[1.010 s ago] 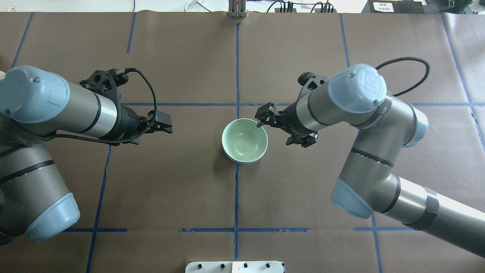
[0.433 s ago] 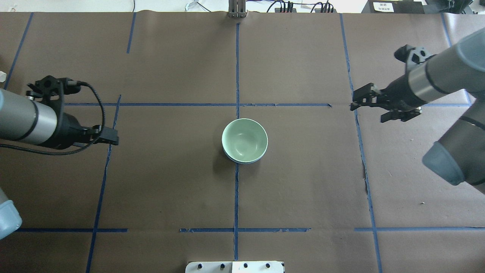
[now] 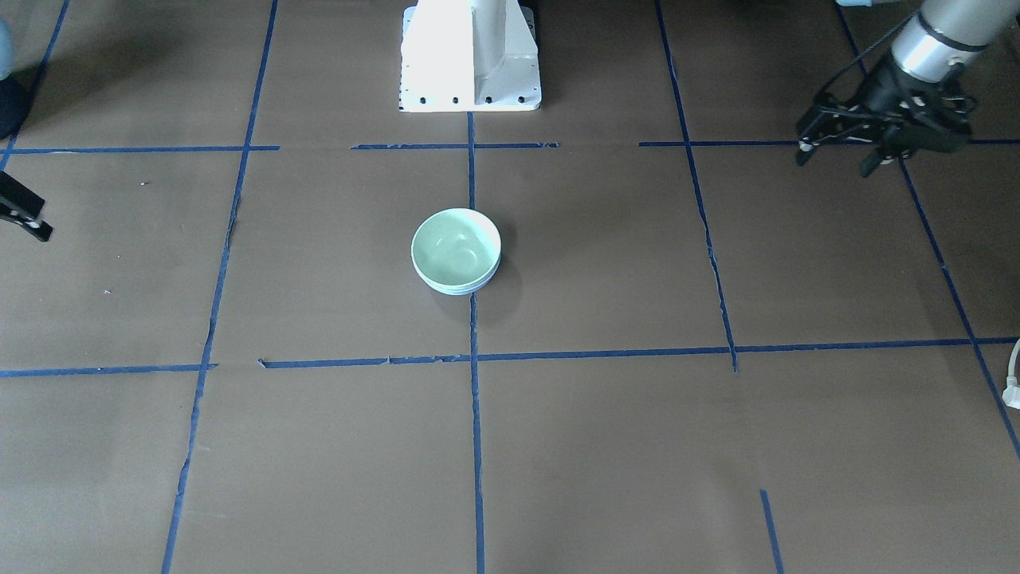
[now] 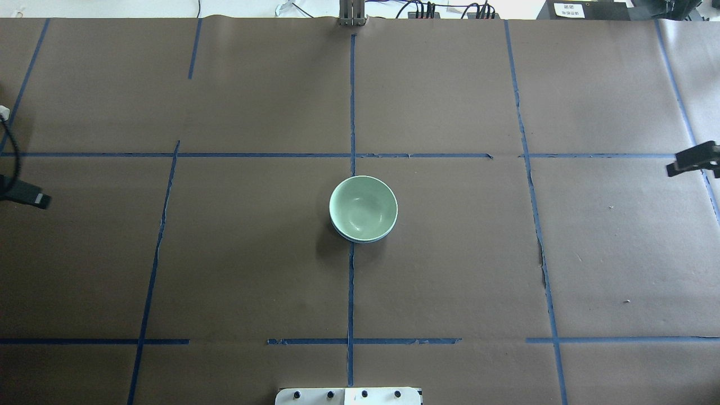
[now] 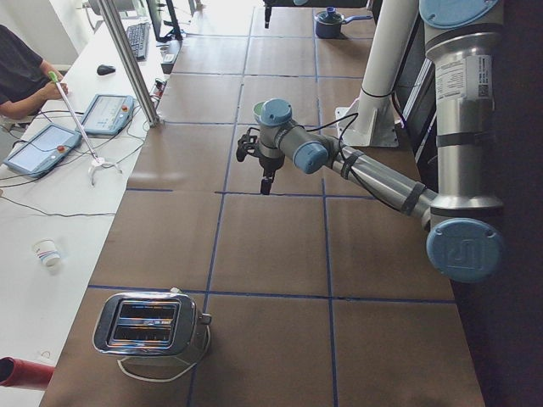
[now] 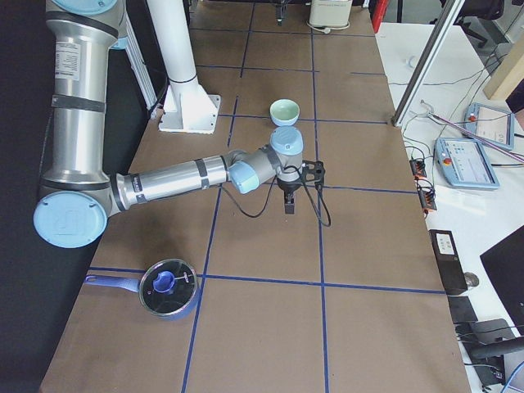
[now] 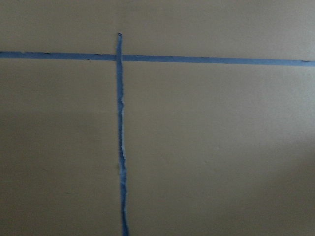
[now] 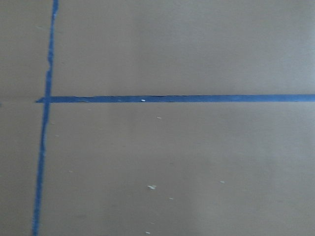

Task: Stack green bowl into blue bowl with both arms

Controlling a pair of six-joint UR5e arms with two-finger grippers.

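Observation:
The green bowl (image 4: pixel 363 207) sits nested inside the blue bowl (image 4: pixel 360 239) at the table's middle. Only a thin sliver of the blue rim shows beneath it, also in the front view (image 3: pixel 458 289). Both arms are far from the bowls. My left gripper (image 3: pixel 835 159) hangs open and empty over the table's left side; in the overhead view only one of its fingers (image 4: pixel 28 197) shows. Of my right gripper, one finger (image 4: pixel 689 162) shows at the right edge with bare table beside it; it holds nothing. The wrist views show only brown paper and blue tape.
The white pedestal base (image 3: pixel 470 56) stands at the robot's side of the table. A toaster (image 5: pixel 148 326) sits at the far left end. A blue lidded pot (image 6: pixel 168 286) sits at the far right end. Blue tape lines cross the brown table cover (image 4: pixel 253 270).
Both arms have drawn back outward from the bowls to the table's sides, almost leaving the overhead view. The stacked bowls have not moved.

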